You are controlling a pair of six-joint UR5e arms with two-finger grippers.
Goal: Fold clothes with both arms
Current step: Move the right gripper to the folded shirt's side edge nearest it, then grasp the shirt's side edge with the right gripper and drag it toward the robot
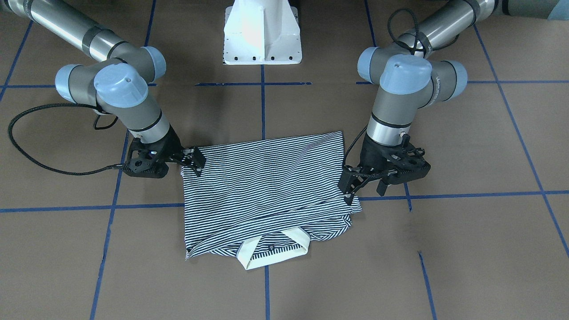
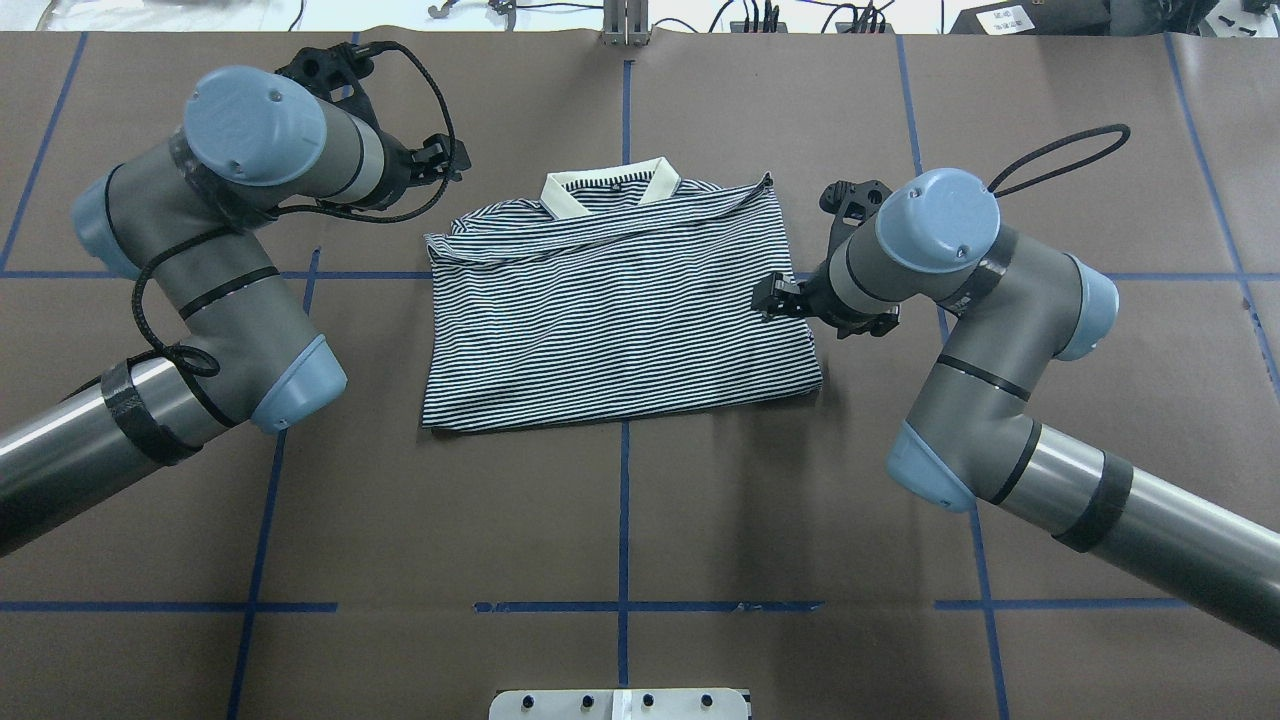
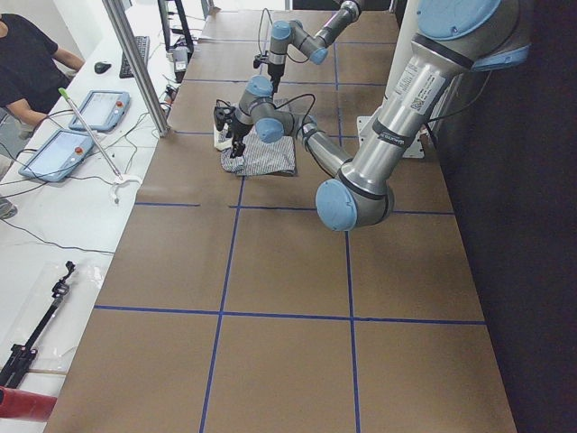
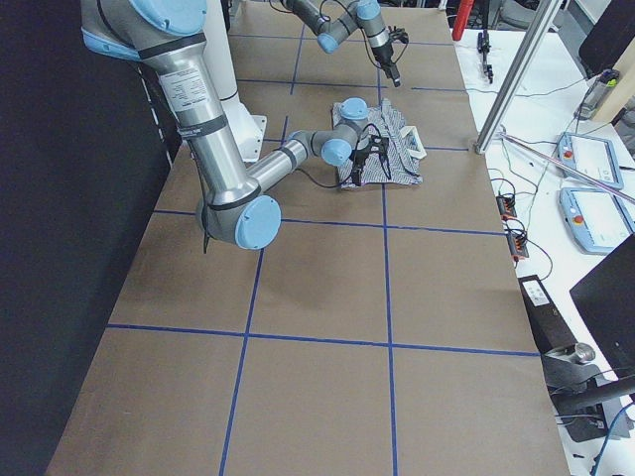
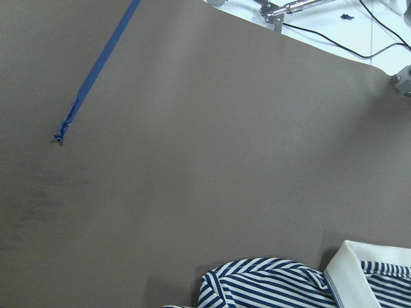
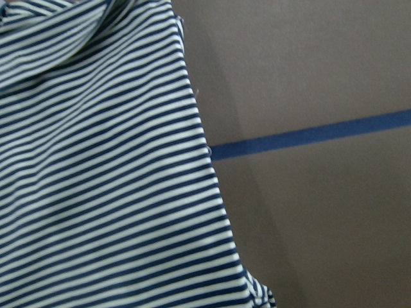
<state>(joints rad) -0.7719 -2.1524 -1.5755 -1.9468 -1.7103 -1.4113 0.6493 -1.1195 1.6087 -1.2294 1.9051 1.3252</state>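
The striped polo shirt (image 1: pixel 266 186) lies folded flat in the middle of the table (image 2: pixel 620 520). Its cream collar (image 2: pixel 610 190) is on the side away from the robot. My left gripper (image 2: pixel 445 160) hovers off the shirt's collar-side corner, jaws apart and empty. The left wrist view shows that corner (image 5: pixel 270 282), bare table and a bit of the side bench. My right gripper (image 2: pixel 772 296) sits at the shirt's opposite side edge, low, jaws apart. The right wrist view shows that edge (image 6: pixel 192 128) close up, with no fingers in frame. In the front view the left gripper (image 1: pixel 349 189) is on the right and the right gripper (image 1: pixel 194 162) on the left.
The white pedestal base (image 1: pixel 262 35) stands at the robot's side of the table. Blue tape lines (image 2: pixel 622 500) cross the brown surface. Black cable loops (image 1: pixel 26 146) hang from both wrists. A side bench with tablets (image 3: pixel 63 153) and a metal post (image 3: pixel 135 63) lies beyond the table's far edge.
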